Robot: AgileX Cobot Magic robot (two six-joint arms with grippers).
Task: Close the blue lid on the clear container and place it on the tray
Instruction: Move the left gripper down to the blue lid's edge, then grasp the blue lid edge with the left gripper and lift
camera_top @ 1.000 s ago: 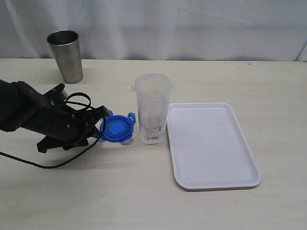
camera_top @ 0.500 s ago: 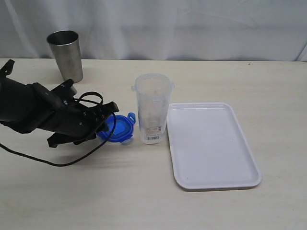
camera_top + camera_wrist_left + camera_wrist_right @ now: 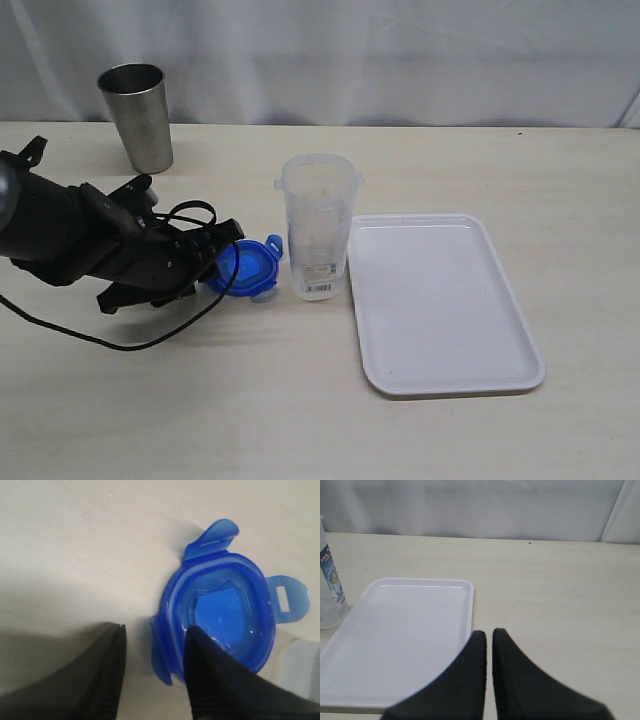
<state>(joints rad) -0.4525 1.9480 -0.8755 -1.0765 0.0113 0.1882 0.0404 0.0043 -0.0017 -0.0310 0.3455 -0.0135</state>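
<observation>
Left gripper [image 3: 154,672] part-open, not yet gripping, around one edge of the blue lid [image 3: 225,617], tilted just left of the clear container [image 3: 318,226]; tray [image 3: 440,305] touching container's right. Right gripper [image 3: 489,645] closed, empty.

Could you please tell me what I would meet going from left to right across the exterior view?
Black left claw → round bright-blue plastic lid → tall clear plastic container → flat white rectangular tray. The steel tumbler overlaps the arm's span, so I omit it.

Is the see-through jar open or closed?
Open. The clear container has no lid on top; the blue lid is beside it.
</observation>
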